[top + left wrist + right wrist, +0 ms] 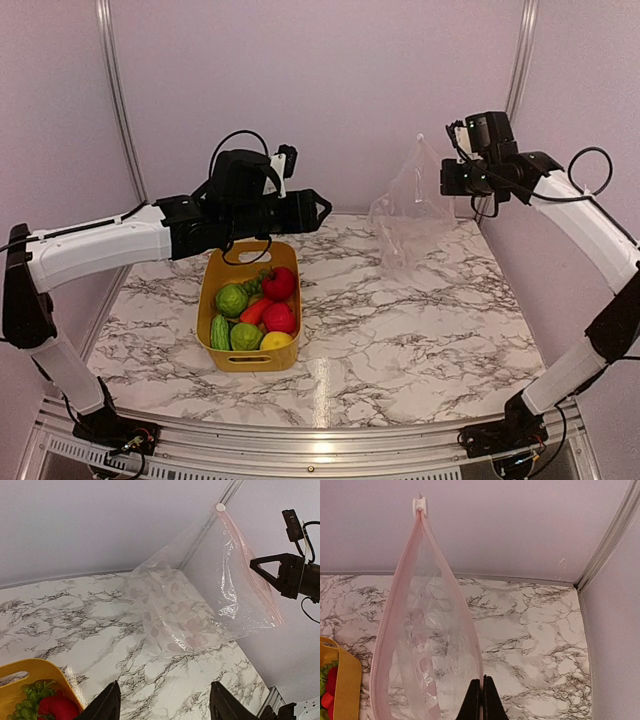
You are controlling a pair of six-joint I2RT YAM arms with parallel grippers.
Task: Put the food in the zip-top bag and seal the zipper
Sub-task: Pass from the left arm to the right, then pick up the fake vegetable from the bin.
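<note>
The clear zip-top bag [408, 215] hangs in the air at the back right, its bottom resting on the marble. My right gripper [481, 697] is shut on one edge of its mouth. The pink zipper [384, 630] bows into an open loop, with a white slider [420, 504] at its far end. The food [255, 310] lies in a yellow bin [206, 300]: a red tomato [279, 283], green rounds, a carrot and a lemon [276, 340]. My left gripper [165, 705] hovers above the bin's far end, open and empty, facing the bag [190, 610].
The marble table [400, 330] is walled at the back and both sides, with a metal rail along the near edge. The bin's rim [30, 672] with green grapes [30, 690] shows at the lower left of the left wrist view.
</note>
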